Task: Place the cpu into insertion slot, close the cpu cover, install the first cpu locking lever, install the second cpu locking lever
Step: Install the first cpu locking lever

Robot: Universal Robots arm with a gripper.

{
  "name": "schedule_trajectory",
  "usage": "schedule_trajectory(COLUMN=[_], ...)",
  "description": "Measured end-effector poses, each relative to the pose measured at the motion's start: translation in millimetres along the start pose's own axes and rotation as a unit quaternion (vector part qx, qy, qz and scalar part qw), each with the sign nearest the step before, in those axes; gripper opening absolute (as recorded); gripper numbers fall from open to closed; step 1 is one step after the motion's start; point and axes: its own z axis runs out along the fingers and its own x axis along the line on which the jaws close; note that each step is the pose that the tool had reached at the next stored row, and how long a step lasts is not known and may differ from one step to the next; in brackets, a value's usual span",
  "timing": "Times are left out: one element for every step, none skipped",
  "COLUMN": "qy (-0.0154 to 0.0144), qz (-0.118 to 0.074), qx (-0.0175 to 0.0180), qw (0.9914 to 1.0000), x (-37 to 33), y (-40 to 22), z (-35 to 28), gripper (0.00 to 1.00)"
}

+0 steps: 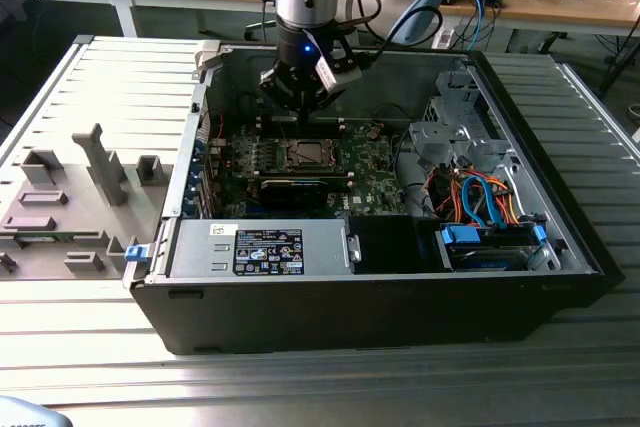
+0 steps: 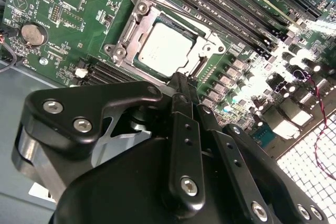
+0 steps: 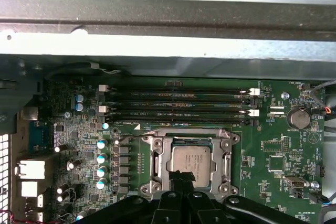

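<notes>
We look into an open computer case (image 1: 520, 277) lying on its side on a slatted metal table (image 1: 110, 77). On its floor lies the green motherboard (image 1: 375, 182), and toward the exterior view's right sit a grey drive cage (image 1: 450, 132) and a tangle of orange and blue cables (image 1: 480, 197). A labelled grey power supply box (image 1: 265, 247) fills the near corner on the exterior view's left.

Amid the board we see the insertion slot (image 3: 190, 162), and the cpu (image 3: 189, 161) lies flat inside it, its pale metal top showing through the square window of the cpu cover (image 3: 157, 161), which lies down around the chip (whether the levers are latched we cannot tell). The cpu also shows in the second wrist view (image 2: 165, 51), seated within the cover (image 2: 134, 22).

The gripper (image 1: 298, 97) hangs over the far part of the board, above the slot. In both wrist views its black fingers (image 2: 181, 124) lie pressed together with no gap and nothing between them, their tips (image 3: 181, 177) just over the near edge of the chip.

Long black memory slots (image 3: 178, 106) run beside the socket, and a round coin battery (image 3: 299, 118) sits further along the board.
</notes>
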Motion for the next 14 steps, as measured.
schedule_trajectory(qy=[0.0,0.0,0.0,0.0,0.0,0.0,0.0,0.0,0.0,0.0,0.0,0.0,0.0,0.0], qz=[0.0,0.0,0.0,0.0,0.0,0.0,0.0,0.0,0.0,0.0,0.0,0.0,0.0,0.0], qx=[0.0,0.0,0.0,0.0,0.0,0.0,0.0,0.0,0.0,-0.0001,0.0,0.0,0.0,0.0], qw=[1.0,1.0,1.0,1.0,1.0,1.0,1.0,1.0,1.0,1.0,1.0,1.0,1.0,1.0], x=[0.1,0.4,0.6,0.8,1.1,1.5,1.6,1.8,1.9,2.0,2.1,2.2,2.4,2.6], y=[0.0,0.0,0.0,0.1,0.1,0.3,0.3,0.4,0.6,0.7,0.8,0.9,0.9,1.0], z=[0.0,0.0,0.0,0.0,0.0,0.0,0.0,-0.1,-0.1,0.0,0.0,-0.1,-0.1,0.0], gripper=[0.11,0.11,0.11,0.11,0.11,0.11,0.11,0.11,0.11,0.11,0.11,0.11,0.11,0.11])
